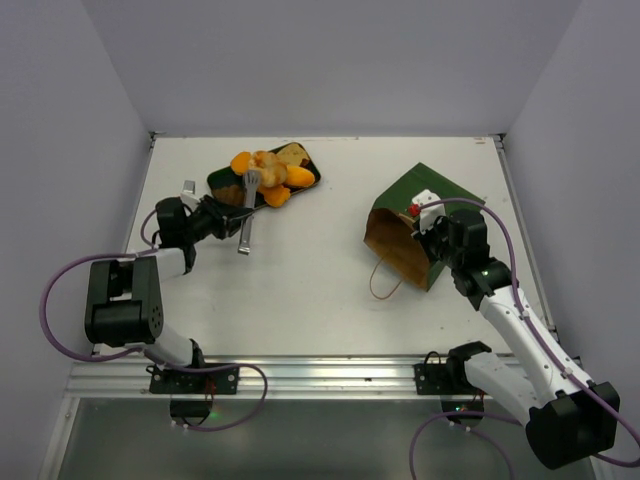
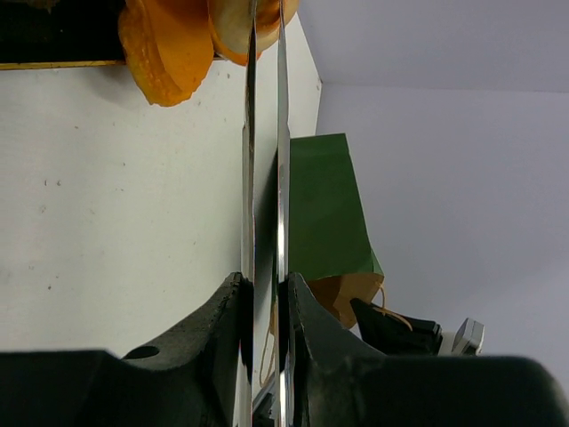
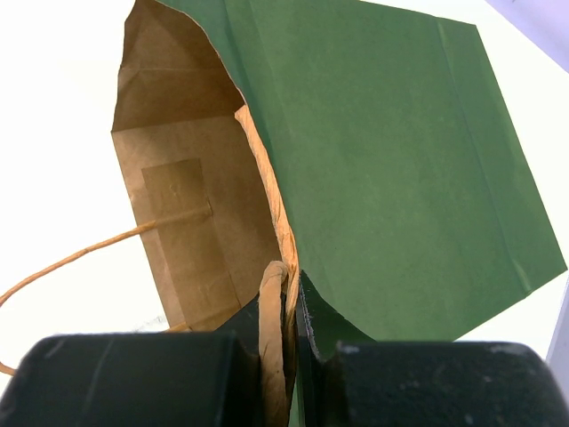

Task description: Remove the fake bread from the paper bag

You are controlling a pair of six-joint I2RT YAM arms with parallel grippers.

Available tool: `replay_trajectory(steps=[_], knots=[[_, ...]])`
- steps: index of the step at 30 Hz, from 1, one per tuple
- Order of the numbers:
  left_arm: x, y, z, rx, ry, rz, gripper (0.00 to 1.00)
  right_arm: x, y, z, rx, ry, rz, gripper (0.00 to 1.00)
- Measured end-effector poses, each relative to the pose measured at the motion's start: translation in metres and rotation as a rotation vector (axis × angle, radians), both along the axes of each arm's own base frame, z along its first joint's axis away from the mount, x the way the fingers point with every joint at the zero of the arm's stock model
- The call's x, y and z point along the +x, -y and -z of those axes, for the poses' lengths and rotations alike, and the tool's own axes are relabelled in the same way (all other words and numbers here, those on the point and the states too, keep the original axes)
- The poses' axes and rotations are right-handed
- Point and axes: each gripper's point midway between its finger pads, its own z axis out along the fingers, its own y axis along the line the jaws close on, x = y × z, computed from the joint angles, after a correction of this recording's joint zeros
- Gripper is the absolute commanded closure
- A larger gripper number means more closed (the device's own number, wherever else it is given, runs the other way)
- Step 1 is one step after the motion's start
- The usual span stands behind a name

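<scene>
Orange-yellow and tan fake bread (image 1: 268, 172), lumpy rounded pieces, is piled on a flat dark green tray (image 1: 218, 182) at the far left of the white tabletop (image 1: 300, 280). The matte green paper bag (image 1: 432, 192), kraft brown inside, lies on its side well apart, mouth open. The right tool (image 3: 289, 298) is pinched on its rim. The left tool (image 2: 264, 289) is clamped on thin shiny metal tongs (image 2: 281, 160), tips at the bread.

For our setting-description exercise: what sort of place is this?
Probably a robotics lab test cell: a left arm and right arm bolted to a metal rail, a white table boxed by plain walls, and fake bread.
</scene>
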Motion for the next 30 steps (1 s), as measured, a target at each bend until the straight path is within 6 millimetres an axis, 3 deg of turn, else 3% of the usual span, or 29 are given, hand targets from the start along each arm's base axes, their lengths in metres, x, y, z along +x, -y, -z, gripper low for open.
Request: replay_trajectory(steps=[5,10,22,30], knots=[[0.0,-0.005,0.003,0.013,-0.002,-0.007,0.69,0.0,0.0,0.0,0.0,0.0,0.0,1.0],[-0.001,-0.007,0.007,0.025,-0.011,-0.003,0.61,0.0,0.0,0.0,0.0,0.0,0.0,1.0],[-0.001,-0.008,0.011,0.055,-0.019,0.01,0.49,0.0,0.0,0.0,0.0,0.0,0.0,1.0],[-0.003,-0.009,0.015,0.095,-0.04,0.02,0.48,0.0,0.0,0.0,0.0,-0.001,-0.001,1.0]])
